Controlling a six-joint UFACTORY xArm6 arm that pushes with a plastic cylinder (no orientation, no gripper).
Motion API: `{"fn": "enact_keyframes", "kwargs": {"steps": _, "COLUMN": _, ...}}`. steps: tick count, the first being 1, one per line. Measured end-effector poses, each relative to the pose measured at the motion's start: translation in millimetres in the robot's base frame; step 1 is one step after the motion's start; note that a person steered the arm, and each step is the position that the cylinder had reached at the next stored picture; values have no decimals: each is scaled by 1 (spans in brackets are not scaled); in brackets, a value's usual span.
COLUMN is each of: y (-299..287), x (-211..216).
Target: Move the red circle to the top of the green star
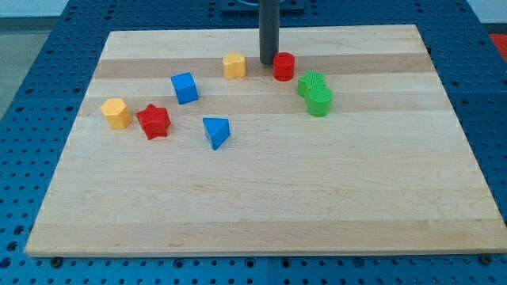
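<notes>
Small red plastic circle block (283, 66), upright, near wooden worktop (261, 198) top edge, at 10 o'clock from ridged green plastic star (312, 82). My tip (268, 62) touches circle's left, approx. No jaws on rod.

Quick count of what's on the table (261, 206): eight blocks total. Two red ones, a red circle (284, 66) and a red star (154, 121). Two blue, a cube (184, 88) and a triangle (215, 131). Two yellow blocks (234, 66) (116, 113). Two green, a star (312, 82) and another green block (320, 101).
</notes>
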State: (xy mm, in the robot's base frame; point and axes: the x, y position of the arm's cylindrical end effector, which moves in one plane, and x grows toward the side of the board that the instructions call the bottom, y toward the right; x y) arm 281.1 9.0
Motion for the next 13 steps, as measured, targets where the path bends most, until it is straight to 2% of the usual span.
{"fn": "enact_keyframes", "kwargs": {"steps": 3, "y": -20, "x": 23}}
{"fn": "enact_keyframes", "kwargs": {"steps": 7, "y": 45, "x": 23}}
{"fn": "enact_keyframes", "kwargs": {"steps": 10, "y": 45, "x": -12}}
{"fn": "enact_keyframes", "kwargs": {"steps": 13, "y": 96, "x": -17}}
